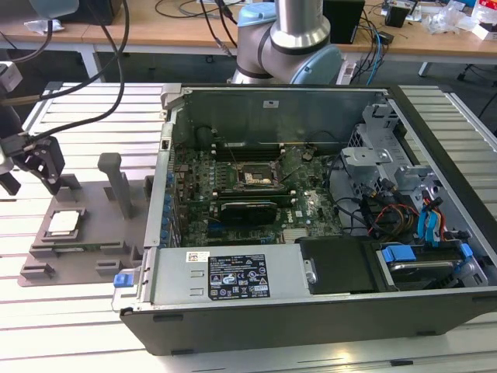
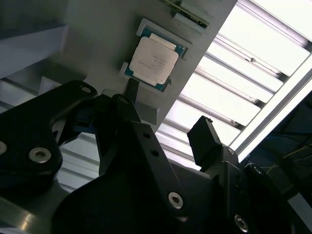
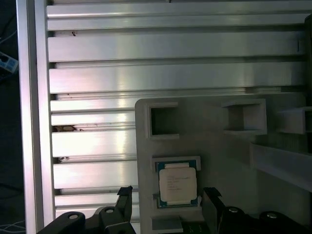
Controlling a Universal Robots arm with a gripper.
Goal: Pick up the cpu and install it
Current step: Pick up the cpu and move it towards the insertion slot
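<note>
The cpu (image 1: 64,223), a flat square chip with a silver top, lies in a recess of the grey plastic tray (image 1: 92,203) at the exterior view's left. My gripper (image 1: 31,177) hangs above the tray, a little above and beside the chip, with its black fingers spread and nothing between them. In the first wrist view the cpu (image 3: 178,184) sits between the two fingertips (image 3: 125,194) of the open gripper (image 3: 168,197). The second wrist view shows the cpu (image 2: 155,59) beyond the open gripper (image 2: 168,114). The black motherboard socket (image 1: 253,177) lies inside the open computer case (image 1: 233,272).
The tray (image 3: 219,141) carries upright grey posts (image 1: 116,180) and empty pockets (image 3: 163,120) close to the chip. It rests on a ribbed aluminium table (image 1: 46,311). The case walls, drive cage (image 1: 373,155) and cables (image 1: 404,214) crowd the socket. The arm's base (image 1: 289,43) stands behind the case.
</note>
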